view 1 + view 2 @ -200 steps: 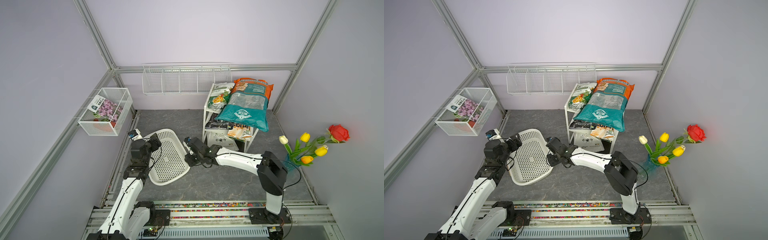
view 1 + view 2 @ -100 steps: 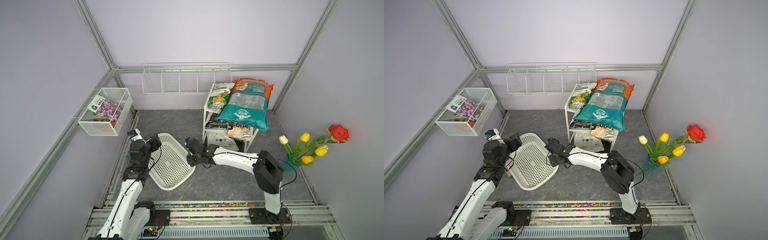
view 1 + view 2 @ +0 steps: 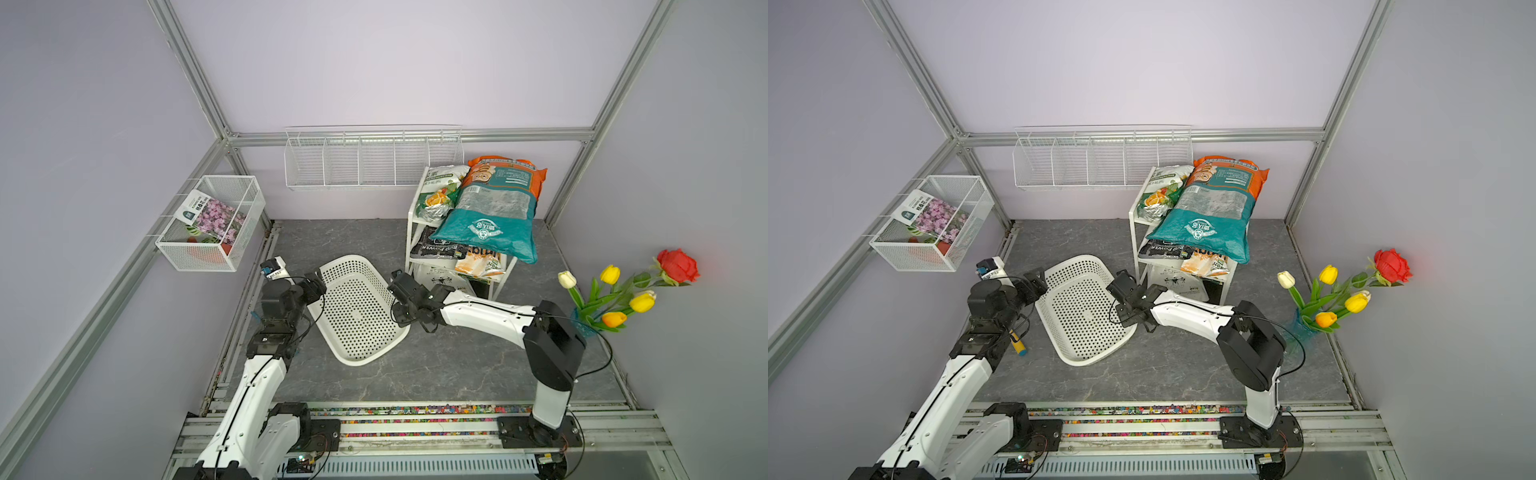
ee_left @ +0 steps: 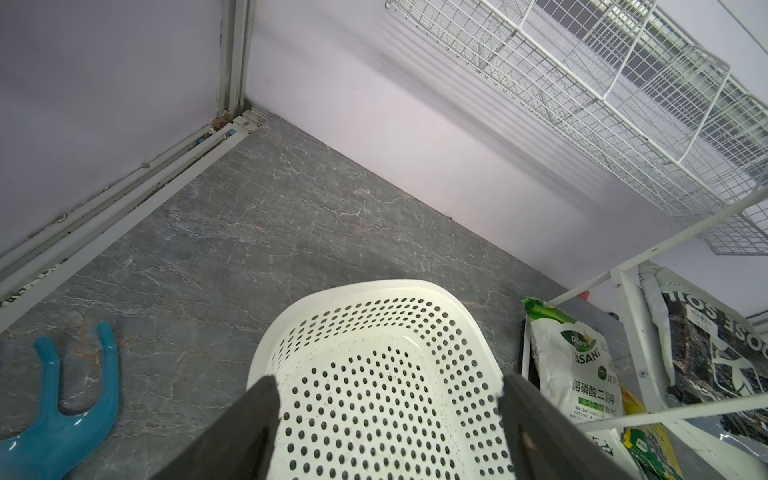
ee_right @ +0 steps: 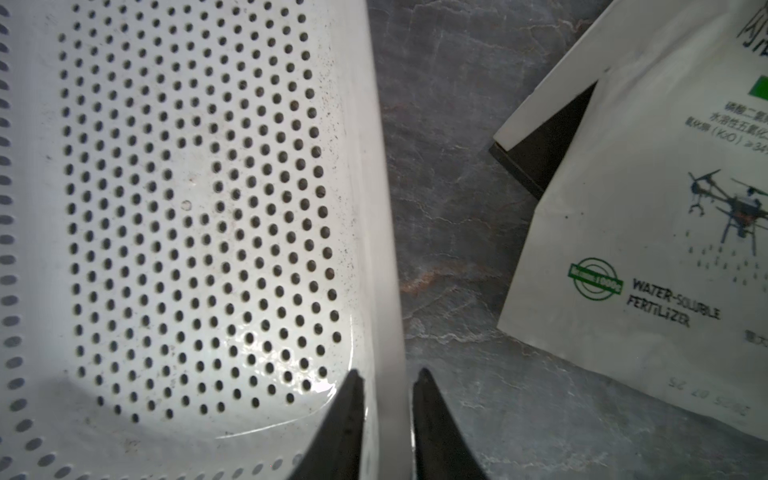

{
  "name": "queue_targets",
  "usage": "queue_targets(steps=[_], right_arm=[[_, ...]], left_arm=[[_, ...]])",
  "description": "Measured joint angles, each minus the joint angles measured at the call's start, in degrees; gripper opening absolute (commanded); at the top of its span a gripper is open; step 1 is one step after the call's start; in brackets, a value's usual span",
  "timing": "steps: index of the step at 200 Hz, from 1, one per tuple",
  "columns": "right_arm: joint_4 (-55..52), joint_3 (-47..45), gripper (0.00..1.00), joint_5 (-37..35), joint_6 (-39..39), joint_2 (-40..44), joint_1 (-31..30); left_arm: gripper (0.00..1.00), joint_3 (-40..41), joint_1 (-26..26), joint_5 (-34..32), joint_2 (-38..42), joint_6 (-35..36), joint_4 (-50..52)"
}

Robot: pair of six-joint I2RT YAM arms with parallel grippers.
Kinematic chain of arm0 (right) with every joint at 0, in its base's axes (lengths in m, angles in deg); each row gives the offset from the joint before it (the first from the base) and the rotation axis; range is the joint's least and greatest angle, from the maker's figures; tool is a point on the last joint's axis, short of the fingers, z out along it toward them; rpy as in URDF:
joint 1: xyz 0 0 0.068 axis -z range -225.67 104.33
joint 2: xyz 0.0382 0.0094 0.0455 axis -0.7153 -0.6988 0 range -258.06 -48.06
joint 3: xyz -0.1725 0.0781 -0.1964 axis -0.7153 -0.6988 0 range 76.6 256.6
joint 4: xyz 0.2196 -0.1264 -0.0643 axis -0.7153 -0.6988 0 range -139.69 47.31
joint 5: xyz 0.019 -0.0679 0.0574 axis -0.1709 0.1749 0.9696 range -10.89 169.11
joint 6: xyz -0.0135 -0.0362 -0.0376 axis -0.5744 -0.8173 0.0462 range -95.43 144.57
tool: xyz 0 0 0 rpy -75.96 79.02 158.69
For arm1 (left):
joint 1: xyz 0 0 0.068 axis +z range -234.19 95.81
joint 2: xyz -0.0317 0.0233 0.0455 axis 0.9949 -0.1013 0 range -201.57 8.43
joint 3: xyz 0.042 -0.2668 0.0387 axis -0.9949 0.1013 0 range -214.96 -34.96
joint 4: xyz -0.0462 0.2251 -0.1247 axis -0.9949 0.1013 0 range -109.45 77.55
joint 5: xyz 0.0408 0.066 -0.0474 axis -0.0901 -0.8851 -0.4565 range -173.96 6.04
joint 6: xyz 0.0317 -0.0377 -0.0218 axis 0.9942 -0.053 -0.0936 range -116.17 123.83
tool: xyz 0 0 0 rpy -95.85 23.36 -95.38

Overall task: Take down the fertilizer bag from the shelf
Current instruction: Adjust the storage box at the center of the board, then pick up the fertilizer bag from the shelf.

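Note:
The white shelf stands at the back right. A big orange-and-teal fertilizer bag lies across its top board, overhanging the front, beside a white-green bag. A black bag and a small orange bag lie on the middle board. A white bag leans at the base. My right gripper is above the floor, slightly open around the rim of a white perforated basket. At the basket's other end, my left gripper is wide open and holds nothing.
A white wire rack hangs on the back wall. A mesh box basket with a flower packet hangs on the left wall. A vase of flowers stands at the right. A blue hand fork lies on the floor by the left arm.
The white basket has turned and slid right, toward the shelf, with my right gripper at its rim. The left arm has shifted slightly, its jaws still wide.

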Motion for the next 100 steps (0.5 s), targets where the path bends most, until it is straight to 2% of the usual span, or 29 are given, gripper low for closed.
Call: queue_targets(steps=[45, 100], right_arm=[[-4.57, 0.66, 0.49, -7.37, -6.91, 4.72, -1.25], [-8.41, 3.91, 0.5, -18.8, -21.99, 18.93, -4.48]], left_arm=[[0.86, -2.71, 0.0, 5.68, -4.7, 0.2, 0.13], [0.86, -5.95, 0.0, 17.14, -13.86, -1.33, -1.6]])
